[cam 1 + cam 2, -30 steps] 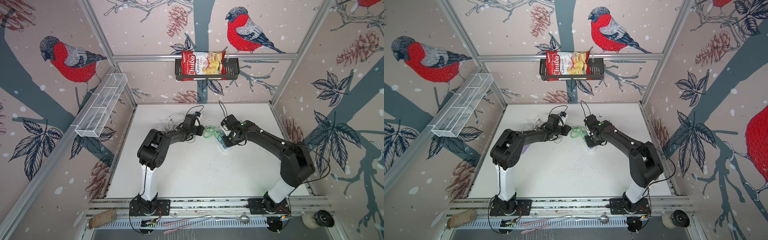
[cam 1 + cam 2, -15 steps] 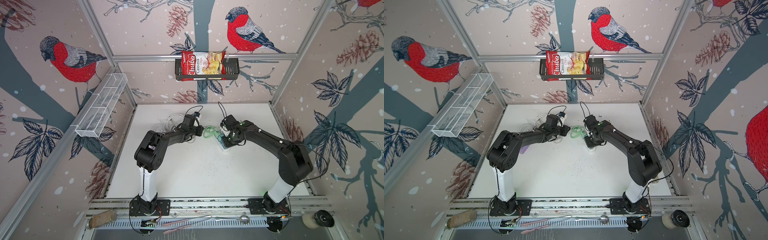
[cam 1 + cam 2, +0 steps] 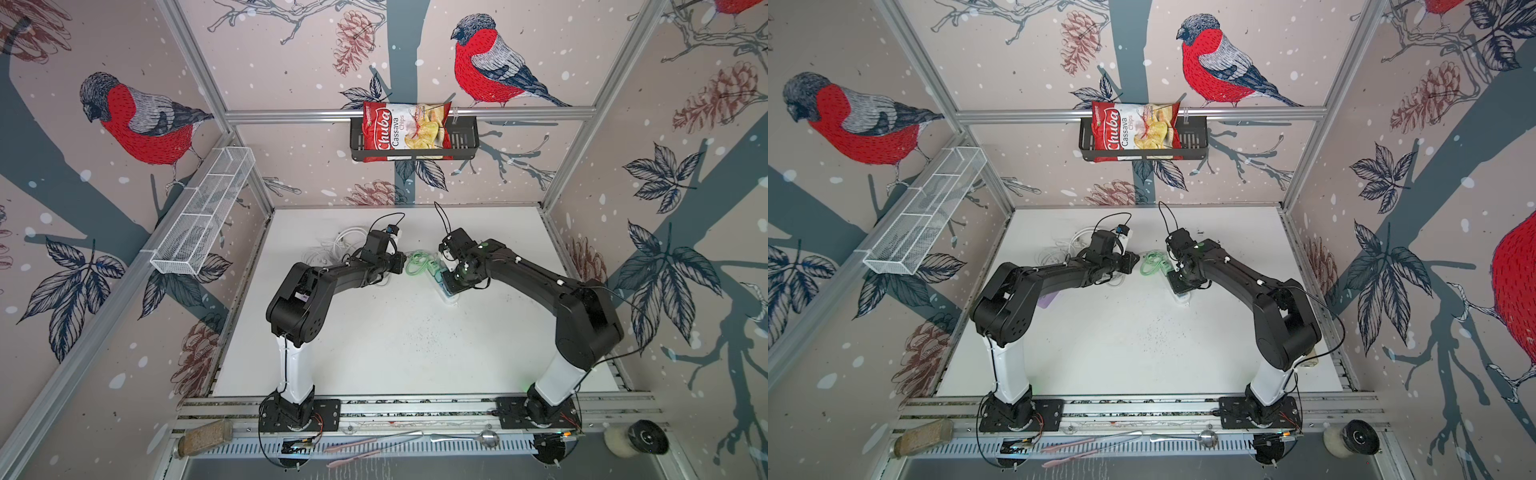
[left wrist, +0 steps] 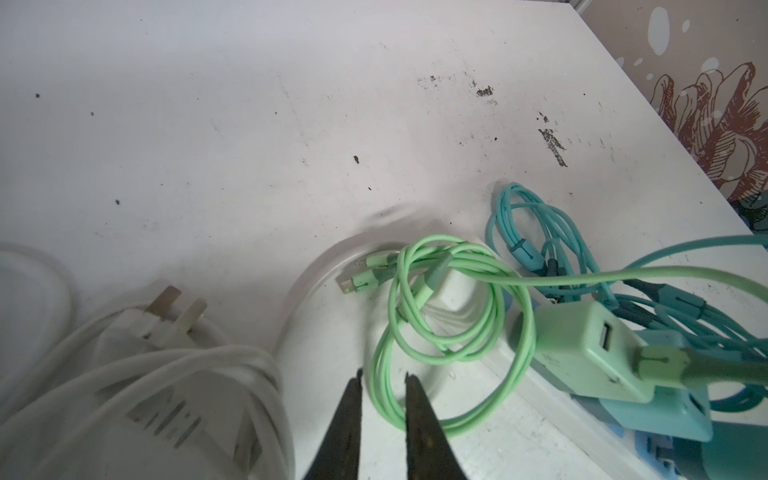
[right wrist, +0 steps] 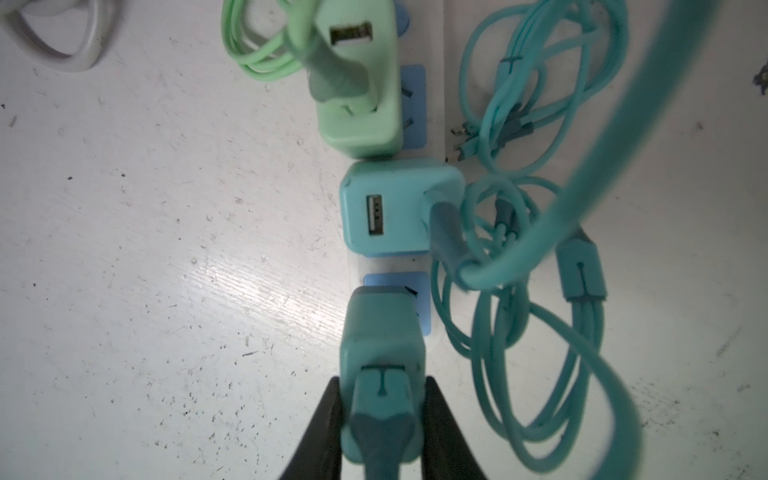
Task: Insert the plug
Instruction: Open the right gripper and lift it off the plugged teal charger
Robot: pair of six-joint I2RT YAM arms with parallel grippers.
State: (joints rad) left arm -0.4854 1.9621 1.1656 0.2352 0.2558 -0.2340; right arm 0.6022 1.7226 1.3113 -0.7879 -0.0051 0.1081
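Right, the right claw (image 5: 382, 382) is clamped on the teal plug (image 5: 382, 328), one black finger on each side of its rear end, where its teal cable (image 5: 582, 332) leaves it. The plug's front end sits over a blue socket (image 5: 422, 316) of the white power strip (image 5: 359, 266); the prongs are hidden, so I cannot tell whether they are in.

Next along the strip is a second teal charger (image 5: 395, 208), plugged in, with an empty USB port facing up and a cable in its other port. Past it stands a green charger (image 5: 357, 83), also on the strip, with one USB port free and a green cable coil (image 4: 457, 299) beside it. Loose teal cable loops lie on the worktop (image 3: 395, 353) just beside the strip.

The left claw (image 4: 383, 374) has its tips slightly apart with nothing between them, low over the near edge of the green coil. On its other side is a white cable bundle (image 4: 166, 374) whose three-pin plug (image 4: 174, 311) lies flat.

In both top views the arms meet near the far middle of the worktop, left claw (image 3: 401, 264) and right claw (image 3: 451, 278) near each other with the green coil between.

Readable text – on the back wall a red bag (image 3: 405, 131) marked "Chuba Cassava Chips" sits in a black basket (image 3: 465, 141). A white wire basket (image 3: 203, 216) hangs on the left wall
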